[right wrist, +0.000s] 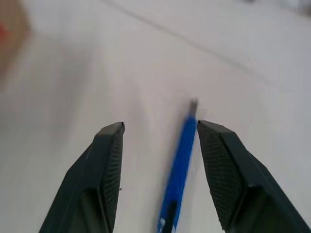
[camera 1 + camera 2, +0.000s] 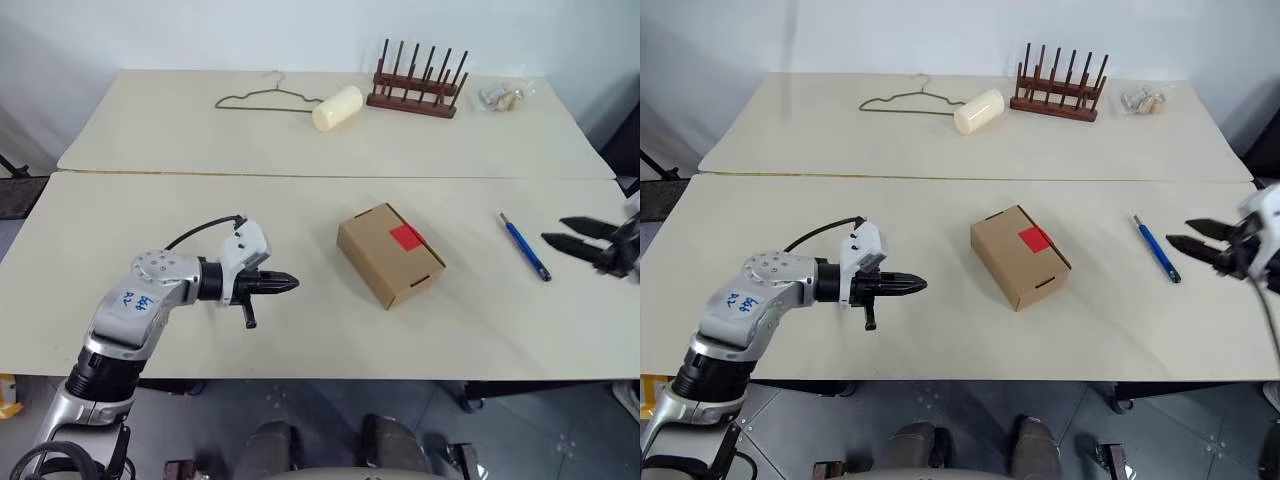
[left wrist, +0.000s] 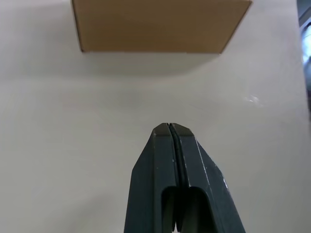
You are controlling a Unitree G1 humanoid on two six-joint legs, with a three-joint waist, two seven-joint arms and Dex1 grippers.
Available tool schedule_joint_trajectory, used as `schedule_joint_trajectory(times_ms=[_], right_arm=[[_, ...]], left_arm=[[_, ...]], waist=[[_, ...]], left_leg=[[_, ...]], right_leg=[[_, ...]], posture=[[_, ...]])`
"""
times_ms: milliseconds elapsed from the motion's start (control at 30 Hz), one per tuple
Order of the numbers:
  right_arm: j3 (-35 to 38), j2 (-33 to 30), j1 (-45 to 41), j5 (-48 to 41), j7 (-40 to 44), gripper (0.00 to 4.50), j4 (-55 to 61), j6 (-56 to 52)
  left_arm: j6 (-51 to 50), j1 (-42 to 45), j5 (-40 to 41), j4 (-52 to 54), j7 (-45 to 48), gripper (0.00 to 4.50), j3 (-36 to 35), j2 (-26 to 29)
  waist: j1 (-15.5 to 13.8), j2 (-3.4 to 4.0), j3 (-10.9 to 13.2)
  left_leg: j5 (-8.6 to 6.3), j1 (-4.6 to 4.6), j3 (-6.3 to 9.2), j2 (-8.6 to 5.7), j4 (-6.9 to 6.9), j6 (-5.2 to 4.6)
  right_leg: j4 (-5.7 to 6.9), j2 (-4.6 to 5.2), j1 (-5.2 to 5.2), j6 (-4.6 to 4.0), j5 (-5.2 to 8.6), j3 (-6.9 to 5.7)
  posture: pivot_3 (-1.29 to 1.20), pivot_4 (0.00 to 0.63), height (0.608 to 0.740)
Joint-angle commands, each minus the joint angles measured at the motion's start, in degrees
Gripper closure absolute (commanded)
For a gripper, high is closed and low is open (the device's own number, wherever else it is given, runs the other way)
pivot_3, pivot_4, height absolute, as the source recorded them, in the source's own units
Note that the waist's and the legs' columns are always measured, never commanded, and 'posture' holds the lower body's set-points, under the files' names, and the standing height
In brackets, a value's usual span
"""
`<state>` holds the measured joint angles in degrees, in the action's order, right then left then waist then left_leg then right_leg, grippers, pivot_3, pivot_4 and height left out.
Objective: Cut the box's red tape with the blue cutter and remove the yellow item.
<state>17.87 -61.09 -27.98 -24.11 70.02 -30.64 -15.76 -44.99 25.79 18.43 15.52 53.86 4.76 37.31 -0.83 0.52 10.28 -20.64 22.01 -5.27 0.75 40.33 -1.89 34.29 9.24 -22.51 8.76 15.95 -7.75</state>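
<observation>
Beyond the right gripper's [image 1: 160,131] spread fingers lies the blue cutter [image 1: 179,162], ungrasped; next they should close. Left gripper [image 3: 168,127] fingers together.

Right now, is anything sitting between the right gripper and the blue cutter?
Nothing visible. The right gripper is open beside the blue cutter, which lies flat on bare table. In the right wrist view the cutter shows between the fingers. The box sits well off to the side.

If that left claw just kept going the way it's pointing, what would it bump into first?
Probably the box. The shut left gripper points across bare table toward the carton's side, with nothing lying between; its height against the box is hard to judge.
</observation>
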Motion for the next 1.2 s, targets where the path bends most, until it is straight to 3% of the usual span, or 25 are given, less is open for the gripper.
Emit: schedule_joint_trajectory(times_ms=[33, 200, 233, 433, 533, 833, 1200], right_arm=[[-1.9, 2.5, -3.1, -0.7, -0.1, 2.68, 4.6, -1.5], [-8.7, 11.4, -8.4, 6.5, -4.5, 4.36, 2.8, 7.7], [-10.0, 13.2, -9.2, 8.3, -6.1, 4.48, 1.4, 10.0], [-15.6, 22.9, -10.7, 15.5, -14.1, 4.48, -1.7, 18.7], [-17.7, 25.6, -8.9, 14.4, -11.0, 4.48, 1.9, 18.4], [-19.4, 21.0, 1.6, 8.2, -1.9, 4.48, 22.7, 4.5], [-19.3, 19.7, 9.1, 6.1, -4.7, 4.48, 36.4, -5.9]], left_arm=[[-0.9, -0.7, 0.8, 2.2, -3.7, 4.50, -1.3, -1.3], [-3.0, 2.3, -0.7, -0.3, -10.0, 4.50, 1.4, -6.5], [-3.5, 3.3, -1.0, -1.0, -11.3, 4.50, 1.9, -7.8], [-3.6, 7.3, -1.9, -4.7, -15.3, 4.50, 5.4, -14.0], [-4.8, 8.7, -2.9, -7.1, -17.8, 4.50, 7.2, -16.9], [-6.2, 7.4, -2.8, -5.0, -16.8, 4.50, 11.4, -17.5], [-9.7, 4.0, -0.3, 2.5, -15.5, 4.50, 9.5, -12.7]], waist=[[0.0, -0.10, -0.1], [0.6, -0.13, 0.0], [0.6, -0.13, 0.0], [0.5, -0.12, -0.1], [0.7, -0.12, -0.1], [0.6, -0.12, -0.1], [0.4, -0.13, 0.0]], left_leg=[[0.00, -0.07, -0.01, 0.00, 0.00, 0.01], [0.00, -0.35, -0.02, -0.04, 0.03, 0.01], [0.01, -0.34, -0.02, -0.05, 0.03, 0.01], [0.00, -0.33, -0.03, -0.06, -0.05, 0.02], [0.01, -0.33, -0.04, -0.06, -0.08, 0.03], [0.01, -0.33, -0.02, -0.06, -0.09, 0.03], [0.00, -0.42, 0.03, -0.05, -0.11, 0.03]], right_leg=[[0.02, 0.00, 0.06, 0.00, 0.00, 0.01], [0.16, 0.01, 0.10, -0.01, 0.00, 0.39], [0.22, 0.03, 0.07, -0.01, 0.00, 0.38], [0.27, 0.03, 0.05, -0.01, 0.00, 0.29], [0.27, 0.03, 0.04, -0.01, 0.00, 0.27], [0.26, 0.03, 0.04, -0.01, 0.00, 0.26], [0.27, 0.03, 0.04, -0.02, 0.00, 0.37]], posture=[[0.00, 0.150, 0.740], [0.00, 0.150, 0.740], [0.00, 0.150, 0.740], [0.00, 0.150, 0.740], [0.00, 0.150, 0.740], [0.00, 0.150, 0.740], [0.00, 0.150, 0.740]])
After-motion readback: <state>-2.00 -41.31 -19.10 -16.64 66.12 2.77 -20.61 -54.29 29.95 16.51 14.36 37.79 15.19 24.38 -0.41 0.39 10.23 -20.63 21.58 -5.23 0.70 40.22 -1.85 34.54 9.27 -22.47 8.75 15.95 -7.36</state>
